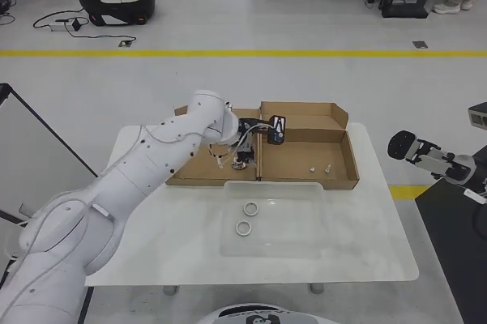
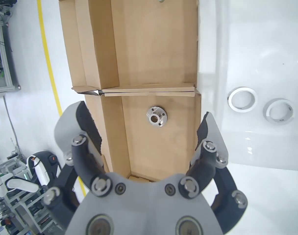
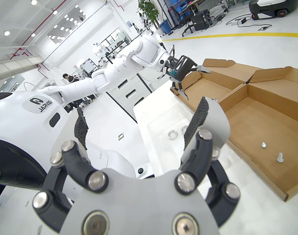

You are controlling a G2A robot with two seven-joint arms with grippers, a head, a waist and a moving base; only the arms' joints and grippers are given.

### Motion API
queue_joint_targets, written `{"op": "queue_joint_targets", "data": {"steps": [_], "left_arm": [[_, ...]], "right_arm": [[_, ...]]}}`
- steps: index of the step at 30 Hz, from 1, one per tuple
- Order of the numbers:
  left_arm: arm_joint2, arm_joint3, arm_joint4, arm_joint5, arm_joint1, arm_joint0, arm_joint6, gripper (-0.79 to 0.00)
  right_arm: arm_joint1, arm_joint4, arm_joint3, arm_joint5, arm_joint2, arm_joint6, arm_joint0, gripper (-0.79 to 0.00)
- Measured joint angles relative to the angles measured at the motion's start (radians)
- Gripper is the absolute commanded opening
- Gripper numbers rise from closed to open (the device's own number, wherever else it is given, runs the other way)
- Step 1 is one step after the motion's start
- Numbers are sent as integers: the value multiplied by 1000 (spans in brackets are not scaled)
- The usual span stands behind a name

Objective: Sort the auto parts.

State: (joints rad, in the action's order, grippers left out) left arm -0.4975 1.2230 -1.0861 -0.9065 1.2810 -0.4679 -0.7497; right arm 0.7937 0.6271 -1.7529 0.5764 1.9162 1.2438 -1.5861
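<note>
My left gripper (image 2: 144,110) hangs open over the left cardboard box (image 1: 196,168), with a round metal flange (image 2: 156,116) lying on the box floor just below its spread fingertips. In the top view this gripper (image 1: 241,152) sits near the divider between the boxes, and the flange (image 1: 238,164) lies under it. Two metal rings (image 2: 242,99) (image 2: 278,110) lie in the white tray (image 1: 308,235). Two bolts (image 1: 312,169) (image 1: 327,169) rest in the right box (image 1: 308,154). My right gripper (image 3: 141,121) is open and holds nothing, off the table's right edge (image 1: 417,150).
The two boxes stand side by side at the table's far edge, with raised flaps and walls. The tray sits in front of them near the middle. A dark stand (image 1: 462,243) is beside the table on the right. Bare table top lies left of the tray.
</note>
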Motion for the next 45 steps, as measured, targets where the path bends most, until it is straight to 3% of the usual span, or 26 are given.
{"op": "queue_joint_targets", "data": {"steps": [6,9,14,35,41,45], "left_arm": [[-84,295,48,31,-89,-136,-199,0],[-77,377,59,61,-121,-171,-225,0],[-49,443,126,104,-148,-200,-269,0],[-9,476,159,161,-148,-207,-322,0],[117,489,276,290,-126,-105,-455,0],[236,479,427,388,-106,25,-553,0]], "right_arm": [[0,0,0,0,0,0,0,0],[0,0,0,0,0,0,0,0],[0,0,0,0,0,0,0,0],[0,0,0,0,0,0,0,0],[0,0,0,0,0,0,0,0],[0,0,0,0,0,0,0,0]]}}
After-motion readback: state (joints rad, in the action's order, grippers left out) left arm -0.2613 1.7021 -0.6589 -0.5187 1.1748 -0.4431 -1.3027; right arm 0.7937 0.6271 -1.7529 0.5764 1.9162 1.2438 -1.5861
